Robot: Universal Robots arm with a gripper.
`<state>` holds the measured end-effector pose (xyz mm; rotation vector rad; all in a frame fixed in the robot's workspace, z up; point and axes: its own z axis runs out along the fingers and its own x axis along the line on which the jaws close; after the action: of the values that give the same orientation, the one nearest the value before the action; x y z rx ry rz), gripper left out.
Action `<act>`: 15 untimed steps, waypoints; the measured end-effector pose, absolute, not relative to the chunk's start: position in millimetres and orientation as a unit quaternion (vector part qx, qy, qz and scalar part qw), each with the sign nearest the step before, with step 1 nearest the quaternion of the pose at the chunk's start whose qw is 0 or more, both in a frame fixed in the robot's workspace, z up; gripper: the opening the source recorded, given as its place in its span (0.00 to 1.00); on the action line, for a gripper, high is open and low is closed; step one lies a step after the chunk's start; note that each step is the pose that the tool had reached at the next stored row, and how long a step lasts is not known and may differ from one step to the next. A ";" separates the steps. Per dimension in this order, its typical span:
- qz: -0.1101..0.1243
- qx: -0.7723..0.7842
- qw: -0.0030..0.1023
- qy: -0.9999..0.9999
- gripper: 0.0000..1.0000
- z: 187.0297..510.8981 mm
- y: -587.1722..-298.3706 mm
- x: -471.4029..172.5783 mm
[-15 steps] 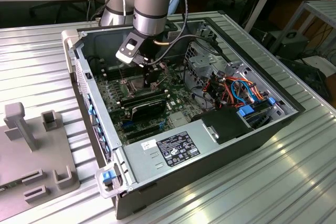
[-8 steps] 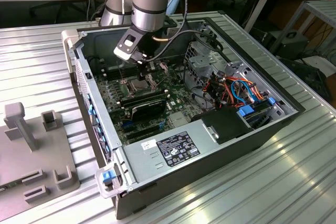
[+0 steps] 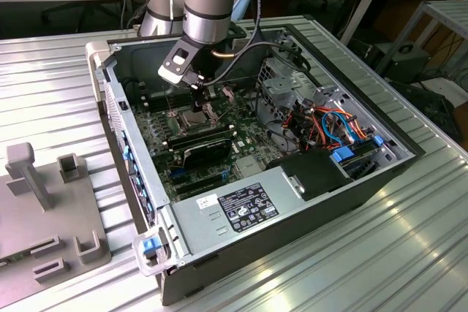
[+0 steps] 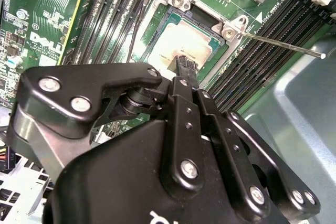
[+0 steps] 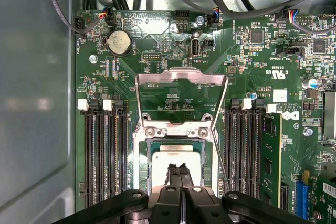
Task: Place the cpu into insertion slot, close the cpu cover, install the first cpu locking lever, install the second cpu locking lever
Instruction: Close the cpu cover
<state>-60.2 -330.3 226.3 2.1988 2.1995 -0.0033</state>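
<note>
The cpu (image 5: 170, 167) (image 4: 184, 38), a flat square chip with a silvery top, lies flat in the insertion slot (image 5: 143, 166) (image 4: 167, 22) on the green board. The cpu cover (image 5: 181, 75), a thin metal frame, is swung open away from the slot on its hinge (image 5: 176, 128). My gripper (image 5: 179, 174) (image 4: 185, 62) (image 3: 199, 97) hangs just over the cpu's top, its two black fingers pressed together with nothing between them. One thin locking lever (image 4: 283, 45) (image 5: 219, 156) sticks out unlatched beside the slot.
Long black memory slots (image 5: 105, 156) (image 5: 242, 150) flank the socket on both sides. A green expansion card (image 5: 272, 166) stands beside them. Cable bundles (image 3: 333, 126) and a power supply (image 3: 248, 202) fill the case's near side. A grey fixture (image 3: 44, 202) sits outside on the exterior view's left.
</note>
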 end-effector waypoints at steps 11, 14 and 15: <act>-0.001 0.707 0.016 0.707 0.11 232.9 -330.3 -60.3; -0.001 0.707 0.016 0.707 0.11 243.4 -330.3 -60.3; -0.001 0.707 0.016 0.707 0.11 244.5 -330.3 -60.2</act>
<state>-60.2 -330.3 244.5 2.1987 2.1996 -0.0033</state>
